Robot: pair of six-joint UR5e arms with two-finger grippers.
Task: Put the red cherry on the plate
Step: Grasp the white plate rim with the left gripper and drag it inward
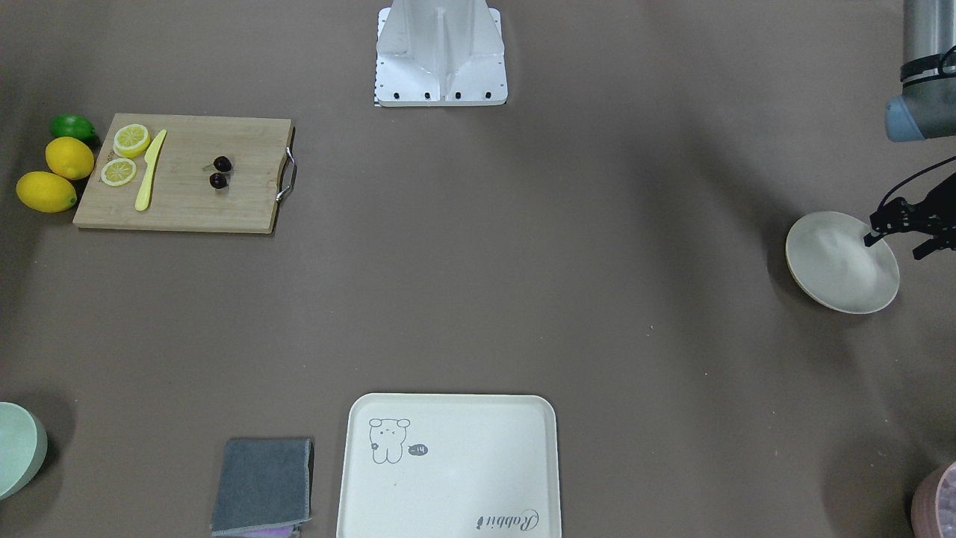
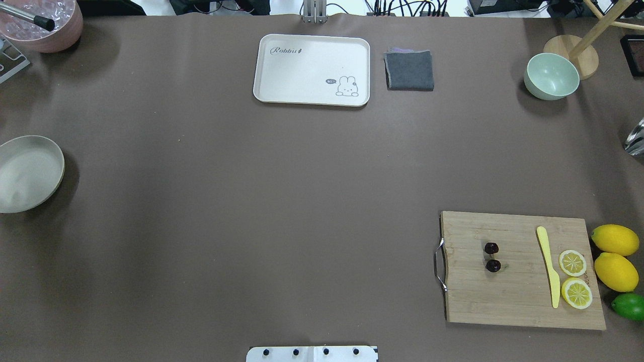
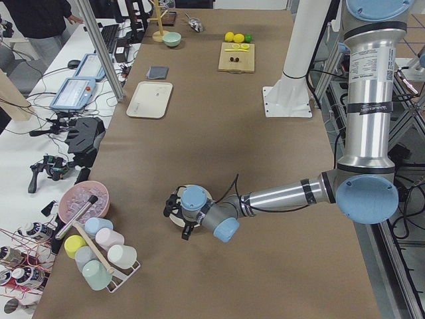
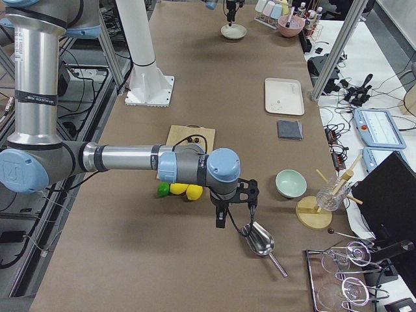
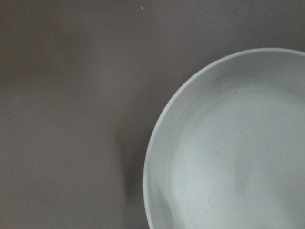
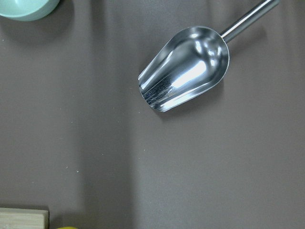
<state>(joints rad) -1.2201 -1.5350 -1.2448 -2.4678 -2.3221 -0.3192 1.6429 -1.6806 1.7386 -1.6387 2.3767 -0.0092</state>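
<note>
The red cherry (image 2: 492, 256), a dark glossy pair, lies on the wooden cutting board (image 2: 518, 291) at the right of the overhead view; it is on the board's left part. The round cream plate (image 2: 27, 173) sits empty at the table's left edge and fills the left wrist view (image 5: 228, 143). My left gripper (image 1: 896, 245) hovers over the plate's (image 1: 836, 269) edge, fingers spread, holding nothing. Far from the cherry, my right gripper (image 4: 235, 211) hangs beyond the lemons above a metal scoop (image 6: 186, 67); it is open.
On the board lie a yellow knife (image 2: 548, 266) and two lemon slices (image 2: 573, 276); two lemons (image 2: 615, 256) and a lime (image 2: 629, 305) sit beside it. A rabbit tray (image 2: 312, 70), grey cloth (image 2: 409, 70), green bowl (image 2: 551, 75) and pink bowl (image 2: 45, 25) line the far edge.
</note>
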